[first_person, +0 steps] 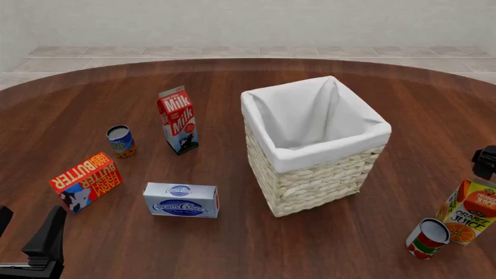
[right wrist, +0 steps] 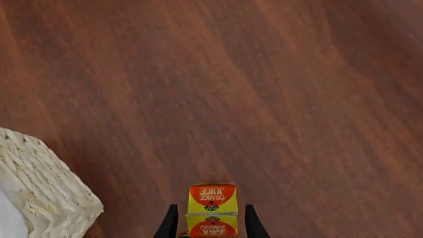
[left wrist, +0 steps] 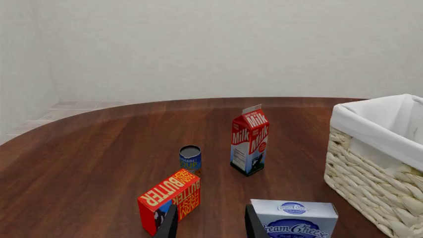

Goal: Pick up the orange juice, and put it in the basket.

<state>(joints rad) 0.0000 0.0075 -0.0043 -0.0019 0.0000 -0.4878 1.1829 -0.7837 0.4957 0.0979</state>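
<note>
The orange juice carton [first_person: 470, 212] stands upright at the table's right edge, right of the basket [first_person: 314, 189], a large pale wicker basket with white lining. My right gripper [first_person: 485, 161] hangs just above the carton, mostly cut off by the picture's edge. In the right wrist view I look down on the carton's top [right wrist: 212, 198], which shows between the two spread fingers of the open gripper [right wrist: 210, 224]; the basket's corner [right wrist: 46, 198] is beside it. My left gripper [first_person: 27, 229] is open and empty at the near left; it also shows in the left wrist view [left wrist: 210, 225].
A red-and-white can [first_person: 428, 237] stands close beside the juice carton. Left of the basket are a milk carton [first_person: 178, 120], a small blue can [first_person: 120, 141], an orange butter box [first_person: 85, 181] and a cream cheese box [first_person: 181, 200].
</note>
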